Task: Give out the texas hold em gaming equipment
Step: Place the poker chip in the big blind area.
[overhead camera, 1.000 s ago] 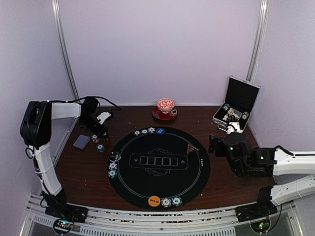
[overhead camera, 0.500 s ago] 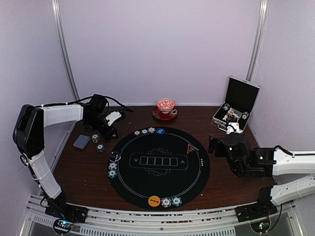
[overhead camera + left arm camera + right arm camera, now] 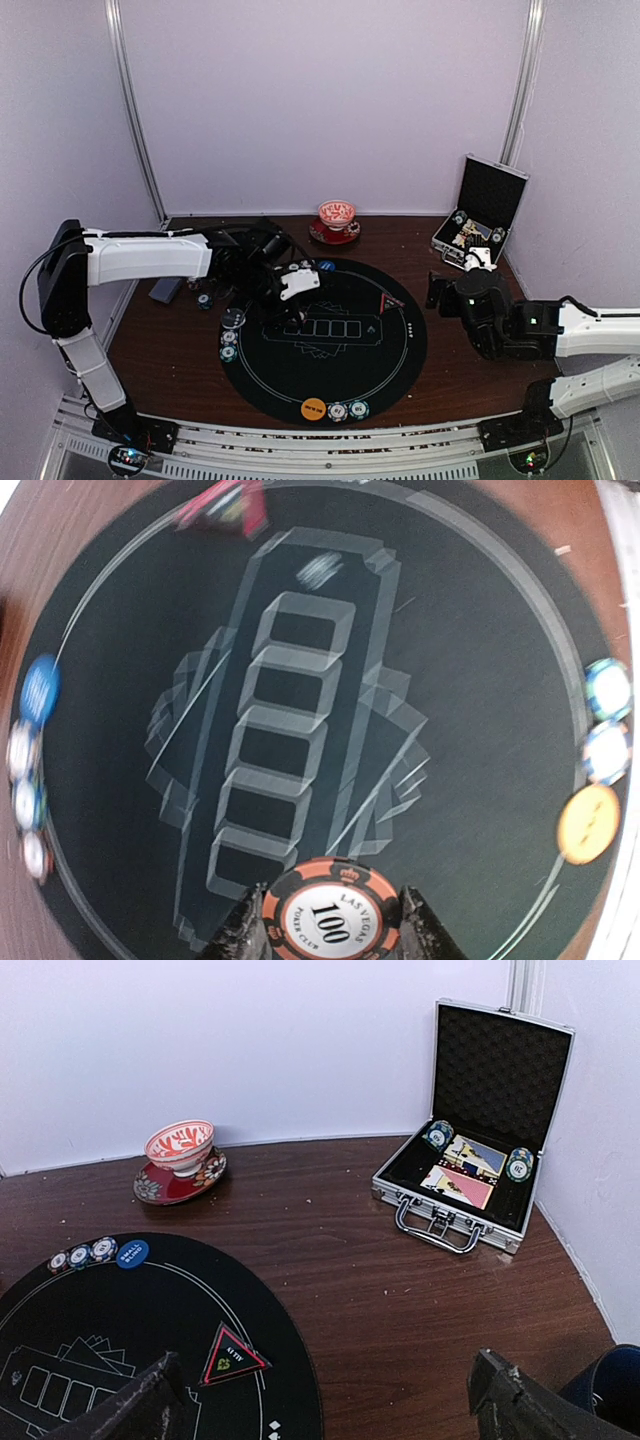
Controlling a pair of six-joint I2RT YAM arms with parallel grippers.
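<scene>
Left claw point(image 3: 298, 285), in the top view, hangs over the upper left part of the round black mat point(image 3: 330, 385); what it grips is too small to tell there. Along the mat's rim, the top chips point(image 3: 293, 268) lie in a row beside a blue disc point(image 3: 326, 267). The left chips point(image 3: 229, 340) form a short column, and the bottom chips point(image 3: 348, 410) sit next to an orange disc point(image 3: 314, 408). A grey-blue card deck point(image 3: 165, 290) lies on the worktop point(image 3: 450, 370) at the left, off the mat. The right claw point(image 3: 433, 292) is right of the mat, near the open silver-edged case point(image 3: 490, 200).

In the left wrist view, that claw's fingers point(image 3: 245, 930) are closed on a red-striped chip point(image 3: 332, 912) marked 100. It is at the bottom centre of the frame, above the mat's printed boxes.

In the right wrist view, the right claw point(image 3: 322, 1390) is spread wide with nothing between its fingers. The case stands at the upper right, with chips and cards inside. A patterned cup point(image 3: 180, 1145) on a red saucer point(image 3: 160, 1185) is at the upper left.
</scene>
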